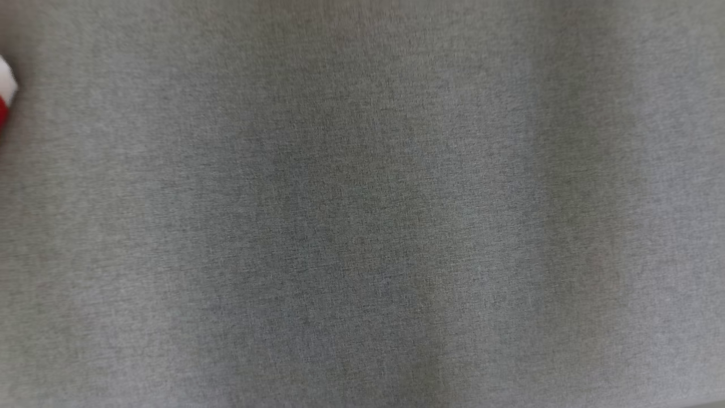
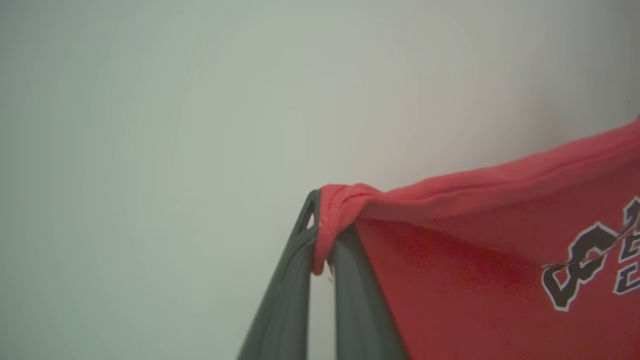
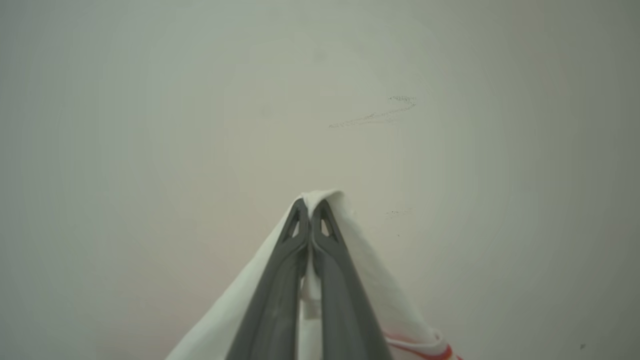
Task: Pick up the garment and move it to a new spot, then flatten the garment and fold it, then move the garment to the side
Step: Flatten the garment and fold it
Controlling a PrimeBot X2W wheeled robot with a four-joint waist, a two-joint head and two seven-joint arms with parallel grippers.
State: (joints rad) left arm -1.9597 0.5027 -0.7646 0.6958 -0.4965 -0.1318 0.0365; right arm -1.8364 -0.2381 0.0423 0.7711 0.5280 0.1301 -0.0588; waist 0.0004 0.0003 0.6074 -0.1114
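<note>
**Garment pinched at two edges and held up between the arms**

Nearest in the left wrist view, the left gripper (image 2: 324, 227) rises from the bottom centre of the frame; its two dark fingers are drawn narrow and clamped on a bunched red hem of the garment (image 2: 475, 260). The pinch sits at the very edge, which I judge lets the cloth hang open rather than in a clump. From the fingertips the red cloth runs taut toward the right edge of the frame; dark, white-outlined lettering (image 2: 590, 260) shows at the lower right.

In the right wrist view the right gripper (image 3: 310, 212) also comes up from bottom centre, fingers pressed together on a white fold that drapes down either side of them; a red stripe at the lower right suggests it is the same garment. Two separate grips point to spreading the piece between the arms, as fits carrying it to a new spot before flattening.

Both arms seem raised, with the fingers aimed at a plain pale backdrop (image 2: 150, 125); faint scuff marks (image 3: 372, 117) cross it above centre in the right wrist view; wall or ceiling, I cannot tell.

In the head view a blurred grey cloth surface (image 1: 362, 226) spans the frame; a white and red scrap, probably the garment, shows at the upper left edge.
</note>
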